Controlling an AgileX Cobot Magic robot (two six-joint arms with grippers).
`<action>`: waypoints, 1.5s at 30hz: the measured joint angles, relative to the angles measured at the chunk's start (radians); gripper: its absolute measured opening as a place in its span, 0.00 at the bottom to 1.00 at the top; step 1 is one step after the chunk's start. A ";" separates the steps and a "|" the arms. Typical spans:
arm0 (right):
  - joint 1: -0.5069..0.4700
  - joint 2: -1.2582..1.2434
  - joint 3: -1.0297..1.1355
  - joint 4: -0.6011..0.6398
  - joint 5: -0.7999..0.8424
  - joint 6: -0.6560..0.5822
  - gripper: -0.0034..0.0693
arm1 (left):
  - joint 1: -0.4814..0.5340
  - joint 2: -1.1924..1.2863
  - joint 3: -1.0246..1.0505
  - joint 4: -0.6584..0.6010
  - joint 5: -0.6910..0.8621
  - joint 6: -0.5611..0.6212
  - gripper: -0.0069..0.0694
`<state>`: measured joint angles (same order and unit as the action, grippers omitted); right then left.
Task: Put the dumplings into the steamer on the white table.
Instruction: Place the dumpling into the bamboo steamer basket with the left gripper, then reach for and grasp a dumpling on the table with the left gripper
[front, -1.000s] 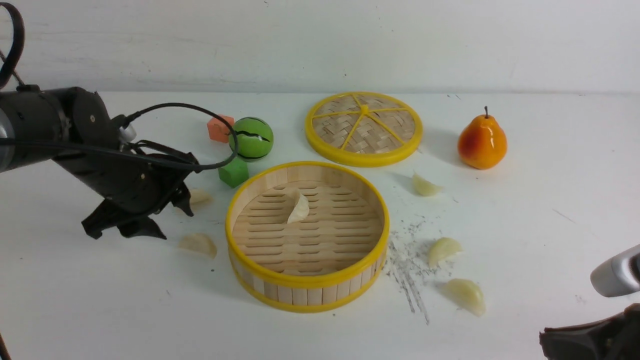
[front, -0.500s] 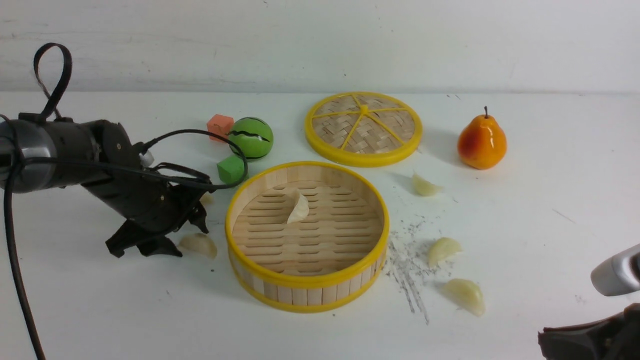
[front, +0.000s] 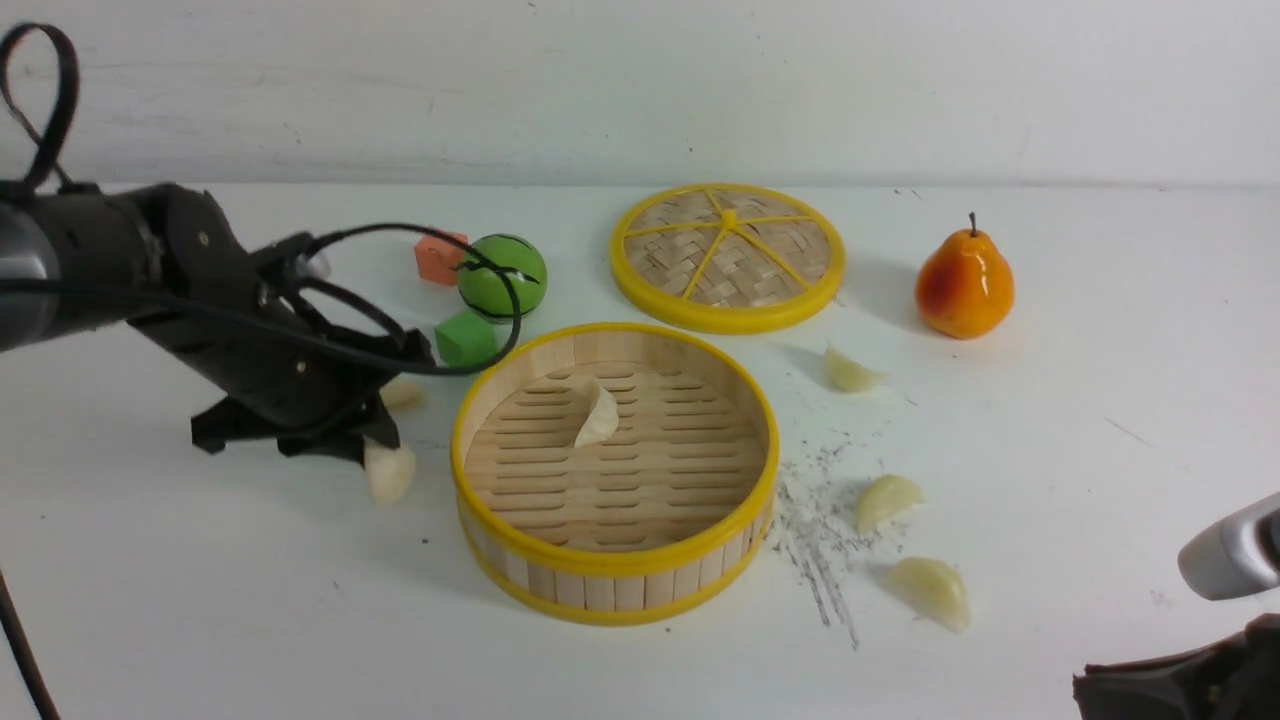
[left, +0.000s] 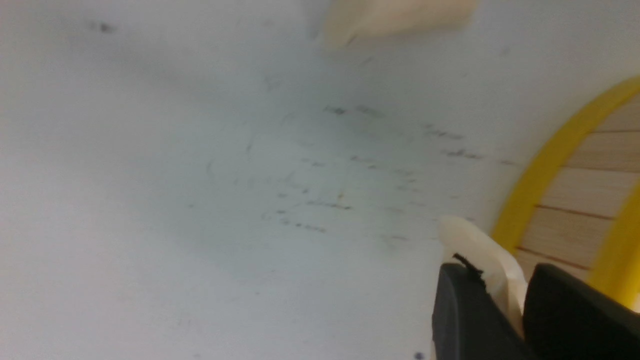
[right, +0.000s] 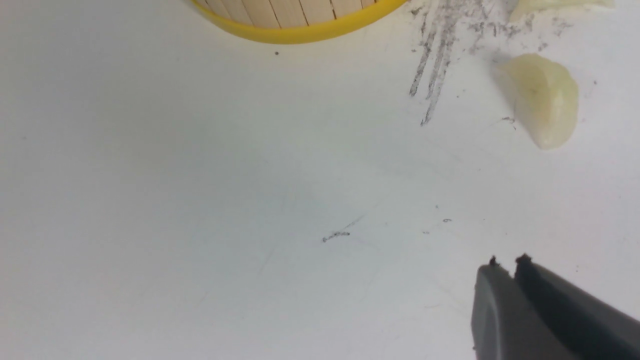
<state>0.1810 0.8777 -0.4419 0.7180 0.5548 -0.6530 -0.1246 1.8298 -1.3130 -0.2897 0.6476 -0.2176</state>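
Note:
The steamer (front: 612, 565) stands mid-table with one cream dumpling (front: 598, 415) on its slatted floor. My left gripper (front: 377, 448) is just left of it, shut on a second dumpling (front: 389, 472), which hangs from the tips. The left wrist view shows that dumpling (left: 475, 250) pinched between the black fingers (left: 460, 305), close to the steamer's yellow rim (left: 542, 167). Another dumpling (front: 403, 393) lies partly hidden behind that gripper. Three more dumplings (front: 850, 370) (front: 887, 497) (front: 932, 590) lie right of the steamer. My right gripper (right: 507, 262) is shut and empty at the front right, short of the nearest dumpling (right: 545, 100).
A woven yellow-rimmed lid (front: 728, 255) lies behind the steamer and an orange pear (front: 964, 285) stands to its right. A green ball (front: 503, 277), green cube (front: 466, 338) and orange cube (front: 436, 258) sit behind my left gripper. Grey scratch marks (front: 820, 530) cross the white table (front: 200, 600).
My left gripper came down beside the steamer, shut on the dumpling that lay there and raised it a little. The right arm has stayed put.

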 joint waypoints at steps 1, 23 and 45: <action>0.000 0.000 0.000 0.000 0.000 0.000 0.11 | 0.000 -0.012 -0.026 -0.001 0.017 0.011 0.29; 0.000 0.000 0.000 -0.005 0.006 0.000 0.14 | -0.221 0.275 -0.372 0.104 0.081 0.056 0.27; 0.000 0.000 0.000 -0.015 0.004 -0.001 0.15 | -0.125 0.255 -0.533 0.423 0.358 0.290 0.59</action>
<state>0.1810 0.8777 -0.4419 0.7027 0.5585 -0.6538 -0.2499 2.0846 -1.8463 0.1335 1.0059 0.0721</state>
